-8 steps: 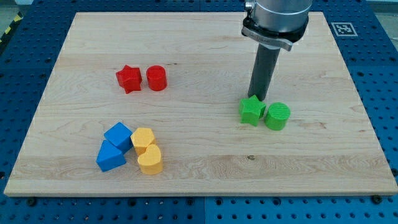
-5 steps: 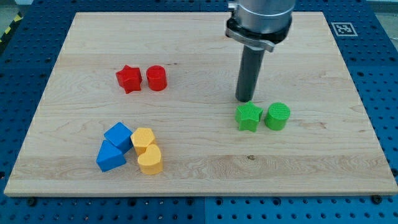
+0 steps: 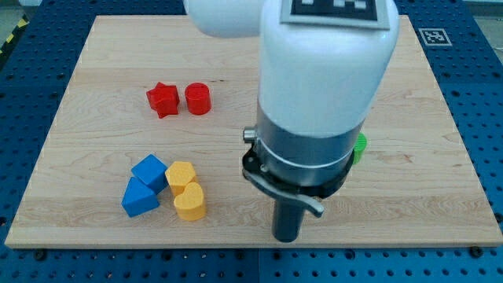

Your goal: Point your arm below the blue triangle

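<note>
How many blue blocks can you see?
2, both at the board's lower left: a blue cube and, touching it just below, the blue triangle. The arm could hide others.

My tip [image 3: 287, 238] sits near board's bottom edge, well right of blue triangle [image 3: 138, 199]; green block [image 3: 360, 147] mostly hidden, shape unclear.

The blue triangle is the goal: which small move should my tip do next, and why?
Probably slide toward the view's left, keeping along the board's bottom edge. My tip sits near the bottom edge, well to the view's right of the blue triangle, and slightly lower. The yellow blocks lie between, so staying near that edge should avoid pushing them.
</note>
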Robot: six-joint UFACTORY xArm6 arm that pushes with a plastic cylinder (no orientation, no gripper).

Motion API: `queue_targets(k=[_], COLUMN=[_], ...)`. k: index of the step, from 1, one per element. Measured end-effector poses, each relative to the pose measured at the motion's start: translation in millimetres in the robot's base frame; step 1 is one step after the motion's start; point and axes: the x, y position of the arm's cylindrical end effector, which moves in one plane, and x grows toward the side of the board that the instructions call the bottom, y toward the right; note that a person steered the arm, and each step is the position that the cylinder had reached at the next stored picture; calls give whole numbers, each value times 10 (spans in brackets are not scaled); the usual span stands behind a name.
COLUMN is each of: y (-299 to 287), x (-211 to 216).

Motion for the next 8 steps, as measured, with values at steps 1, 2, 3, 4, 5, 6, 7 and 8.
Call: queue_targets(k=[1, 2, 3, 4, 5, 6, 7, 8], y=[-204, -415, -708, -1069, -1125, -1397, -1573, -1562], x=[3, -8, -3, 1, 1, -26, -26, -29])
